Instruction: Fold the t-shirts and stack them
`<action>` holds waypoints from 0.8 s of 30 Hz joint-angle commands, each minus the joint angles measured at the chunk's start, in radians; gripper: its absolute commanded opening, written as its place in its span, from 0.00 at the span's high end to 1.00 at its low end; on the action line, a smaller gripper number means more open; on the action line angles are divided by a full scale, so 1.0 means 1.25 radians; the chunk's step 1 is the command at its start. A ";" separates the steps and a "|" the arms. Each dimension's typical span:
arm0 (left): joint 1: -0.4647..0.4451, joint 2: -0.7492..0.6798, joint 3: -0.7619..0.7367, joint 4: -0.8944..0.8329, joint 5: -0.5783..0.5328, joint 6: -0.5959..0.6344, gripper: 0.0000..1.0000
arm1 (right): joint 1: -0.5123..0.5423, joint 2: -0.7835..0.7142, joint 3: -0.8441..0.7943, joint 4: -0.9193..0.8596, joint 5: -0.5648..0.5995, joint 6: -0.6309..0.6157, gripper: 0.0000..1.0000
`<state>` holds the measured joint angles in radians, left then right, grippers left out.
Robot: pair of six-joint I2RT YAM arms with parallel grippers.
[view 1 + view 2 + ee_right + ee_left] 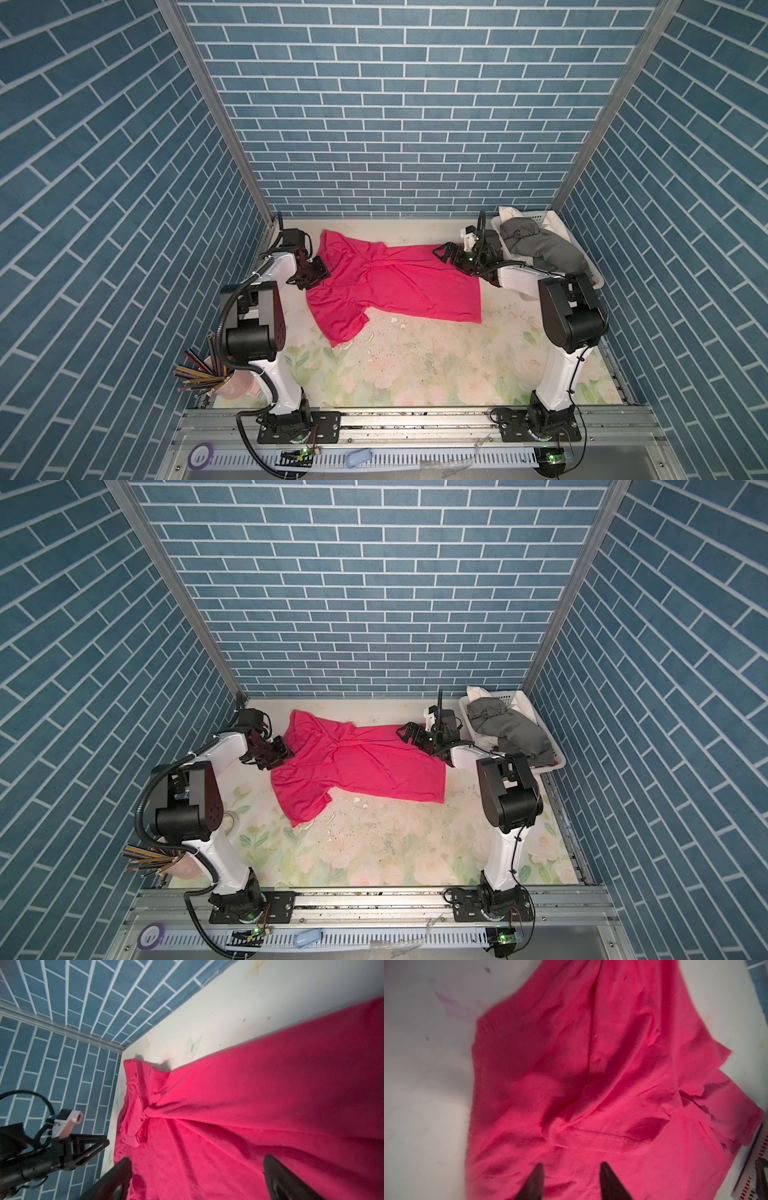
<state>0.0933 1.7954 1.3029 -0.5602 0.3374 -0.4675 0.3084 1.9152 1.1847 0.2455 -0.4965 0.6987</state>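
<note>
Pencil cup (232, 384): stands at the near left corner by the left arm's base, well apart from the cloth and clear of the work.
Table (436, 365): the near half is bare apart from small flecks, which leaves room, I judge, for folding toward the front.
Pink t-shirt (399, 286): lies spread along the far half of the table, with neck and sleeves to the left and hem to the right. Wrinkles bunch near its middle, so it is neither flat nor folded.
Left hand (572, 1178): sits low over the shirt's shoulder end, fingers apart, gripping nothing. It is probably placed to take that end.
Right hand (197, 1178): sits over the far hem corner, fingers wide apart and empty. The two hands are at opposite ends, which suggests a stretch from both.
Basket (536, 215): sits in the far right corner and holds the waiting garments.
Grey t-shirt (540, 249): is heaped in the basket and drapes over its rim.
White t-shirt (509, 212): peeks out behind the grey one.
Stage: flattening the first shirt, with no stack yet.
</note>
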 commanded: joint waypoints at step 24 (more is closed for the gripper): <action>-0.038 0.477 0.444 0.161 0.132 -0.139 0.13 | -0.073 0.292 0.203 -0.021 -0.010 0.017 0.02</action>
<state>-0.0051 2.3924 1.9095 -0.3691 0.5552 -0.6483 0.2386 2.2288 1.4357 0.2699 -0.5499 0.7174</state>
